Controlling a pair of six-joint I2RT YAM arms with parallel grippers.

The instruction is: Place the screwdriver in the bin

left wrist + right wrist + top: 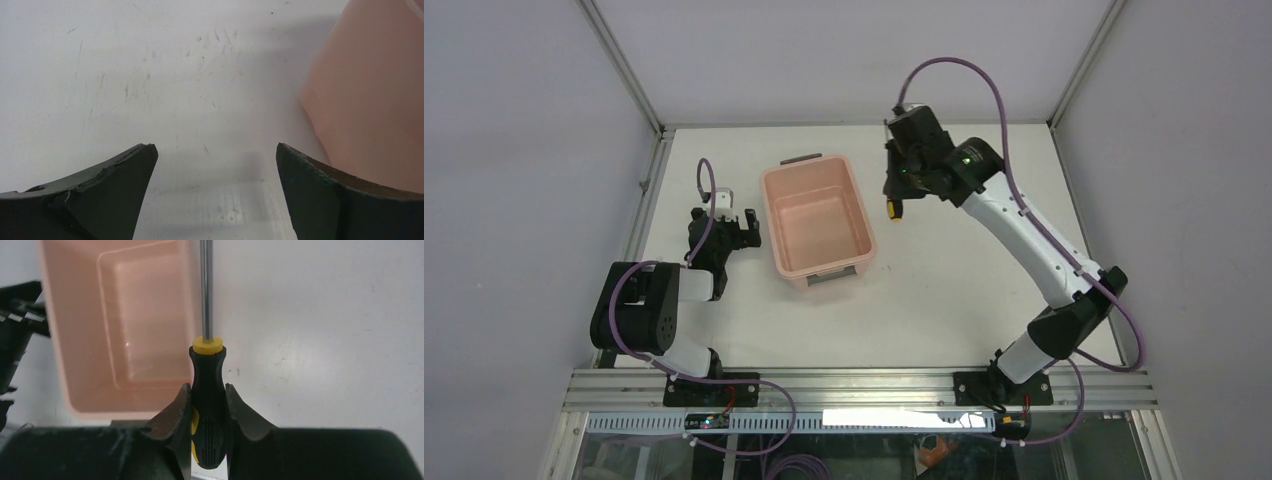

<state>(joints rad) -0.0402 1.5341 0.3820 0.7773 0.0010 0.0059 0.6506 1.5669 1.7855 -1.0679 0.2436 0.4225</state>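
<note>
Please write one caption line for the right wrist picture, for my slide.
Right claw clamps the screwdriver by its black handle, shaft pointing forward beside the pink bin.

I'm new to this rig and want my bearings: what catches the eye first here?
The empty pale pink bin stands out on the white table. Just right of it, the right gripper clamps the screwdriver by its black-and-yellow handle. The left gripper rests open at the bin's left side.

Black-and-yellow screwdriver (209,370) sits clamped in the right claw (207,388), shaft pointing outward; pink bin (75,340), seemingly empty, lies ahead-left.
</note>
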